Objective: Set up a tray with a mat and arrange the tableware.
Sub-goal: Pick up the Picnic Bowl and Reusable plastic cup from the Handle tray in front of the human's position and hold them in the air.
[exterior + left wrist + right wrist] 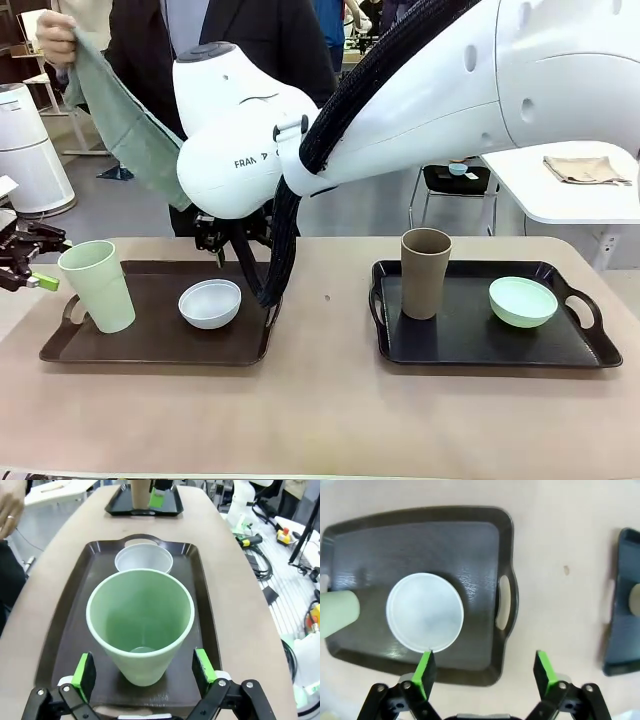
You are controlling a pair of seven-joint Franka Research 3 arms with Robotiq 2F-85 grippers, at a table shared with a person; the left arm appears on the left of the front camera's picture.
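A pale green cup [97, 285] and a white bowl [210, 303] stand on the brown tray [150, 345] at the left. On the black tray [480, 345] at the right are a tan-brown cup [425, 272] and a mint green bowl [523, 301]. My left gripper [143, 667] is open just short of the pale green cup [140, 625], one pad on each side, not touching. My right gripper [484, 672] hangs open above the brown tray [480, 555], beside the white bowl [425, 612]. Across the table a person holds up a green mat [125, 125].
My right arm [420, 110] crosses the middle, high over the table. A white side table [570, 195] with a tan cloth [585, 170] stands at the back right. A white cylinder [25, 150] stands at the back left. Bare tabletop [325, 300] lies between the trays.
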